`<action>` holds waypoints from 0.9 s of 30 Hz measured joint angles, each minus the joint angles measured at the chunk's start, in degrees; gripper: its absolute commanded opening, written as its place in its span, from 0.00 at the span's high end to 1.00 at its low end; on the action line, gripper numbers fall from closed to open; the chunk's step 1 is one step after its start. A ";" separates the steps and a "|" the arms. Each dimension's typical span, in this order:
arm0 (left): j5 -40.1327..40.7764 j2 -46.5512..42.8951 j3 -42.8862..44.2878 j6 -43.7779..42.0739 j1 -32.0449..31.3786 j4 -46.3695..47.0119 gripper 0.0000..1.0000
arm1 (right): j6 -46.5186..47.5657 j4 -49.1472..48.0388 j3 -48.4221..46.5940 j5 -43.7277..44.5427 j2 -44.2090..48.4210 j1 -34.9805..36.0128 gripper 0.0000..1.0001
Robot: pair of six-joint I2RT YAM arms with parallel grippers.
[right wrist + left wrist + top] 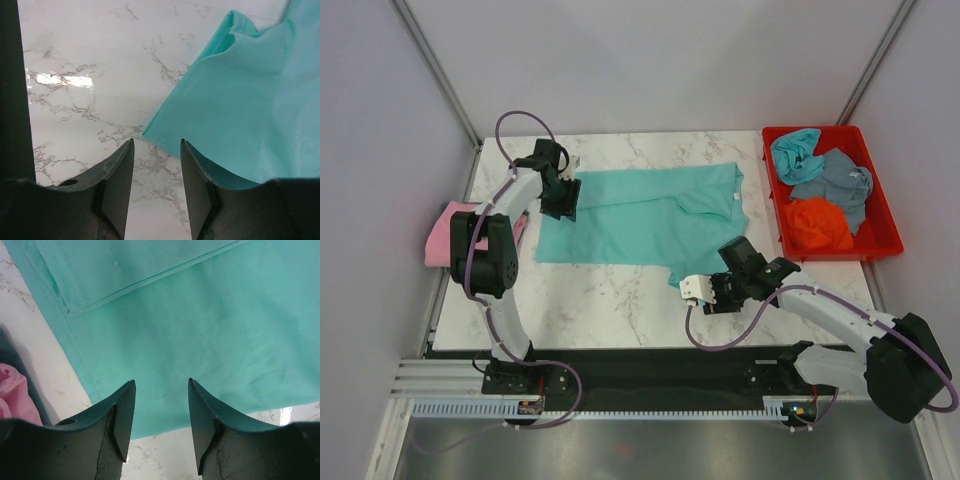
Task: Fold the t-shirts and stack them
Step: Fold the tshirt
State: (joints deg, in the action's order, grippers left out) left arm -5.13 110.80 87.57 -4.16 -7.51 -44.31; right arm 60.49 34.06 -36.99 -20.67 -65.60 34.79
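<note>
My left gripper (562,196) hangs over the far-left part of the teal-green t-shirt (640,215), fingers pointing down at the cloth. In its wrist view the jaws stand moderately apart with nothing between them, only the teal fabric (200,315) below. My right gripper (704,290) sits low over the marble table (600,300), just beside the shirt's near-right corner. Its jaws too are parted and hold nothing. Through the gap I see bare marble, and the shirt's edge (250,110) passes close to the right finger (195,175) — whether they touch I cannot tell.

The teal-green t-shirt lies spread across the middle of the table, mostly flat. One layer is folded over along its far side, its hem showing as a straight line in my left wrist view. A flap juts out at the near right, towards my right gripper.

The pink t-shirt (445,235) lies folded at the table's left edge, beside my left arm and apart from the teal one.

At the far right stands the red tray (830,255). In it lie three crumpled shirts — the light blue t-shirt (795,152) farthest, the grey-blue t-shirt (840,185) in the middle, the orange t-shirt (817,225) nearest.
</note>
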 measured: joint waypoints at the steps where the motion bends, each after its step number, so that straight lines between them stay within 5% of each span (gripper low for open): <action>1: 0.00 0.00 0.00 0.07 0.00 0.02 0.46 | 0.33 0.42 0.00 0.00 -0.52 0.17 0.50; 17: 0.02 -0.02 -1.57 0.66 0.74 0.79 0.46 | 1.75 0.81 -0.79 2.38 -11.54 1.03 0.58; 22: 0.11 -1.05 -4.13 1.38 2.32 0.81 0.46 | 1.03 -0.33 -1.18 2.75 -12.48 1.70 0.88; 27: 0.11 -4.92 -9.27 2.95 5.05 0.28 0.45 | 0.11 -2.01 -1.18 3.50 -12.76 2.08 0.98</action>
State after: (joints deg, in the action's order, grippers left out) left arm -5.02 105.89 78.30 -1.21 -2.46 -44.03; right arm 60.60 32.05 -38.17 -17.17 -78.37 36.86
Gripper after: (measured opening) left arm 0.544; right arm 0.040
